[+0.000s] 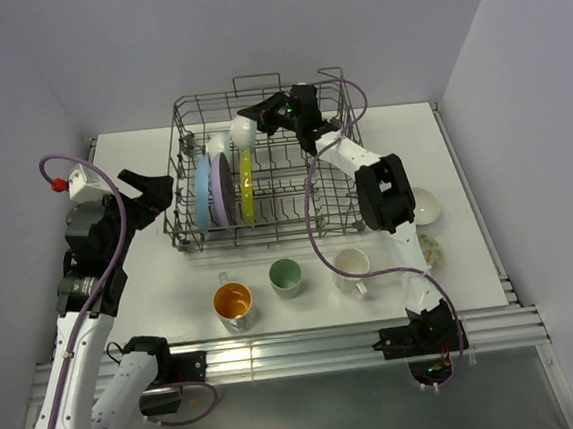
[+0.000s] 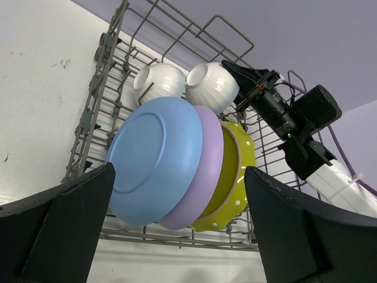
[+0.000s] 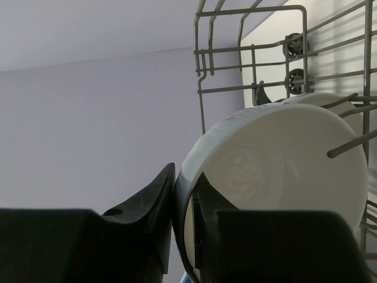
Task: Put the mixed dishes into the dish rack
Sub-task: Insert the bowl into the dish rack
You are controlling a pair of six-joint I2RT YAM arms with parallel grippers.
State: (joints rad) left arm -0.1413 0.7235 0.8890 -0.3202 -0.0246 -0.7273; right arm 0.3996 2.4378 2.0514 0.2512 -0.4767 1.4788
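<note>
The grey wire dish rack (image 1: 177, 174) holds a blue plate (image 1: 202, 192), a lavender plate (image 1: 222, 188) and a yellow-green plate (image 1: 248, 183) on edge. Behind them are two white bowls (image 1: 218, 143). My right gripper (image 1: 258, 117) reaches into the rack's back and is shut on the rim of the nearer white bowl (image 3: 283, 159), one finger inside it and one outside. My left gripper (image 1: 159, 190) hangs open and holds nothing, just left of the rack, facing the blue plate (image 2: 154, 159). On the table in front stand an orange-inside cup (image 1: 233, 301), a pale green cup (image 1: 285, 275) and a white mug (image 1: 351, 265).
A white bowl (image 1: 424, 204) and a floral-patterned bowl (image 1: 432, 250) sit on the table to the right of the rack, beside my right arm. The rack's raised loop handles (image 1: 257, 79) stand at its far side. Walls close in at the back and on both sides.
</note>
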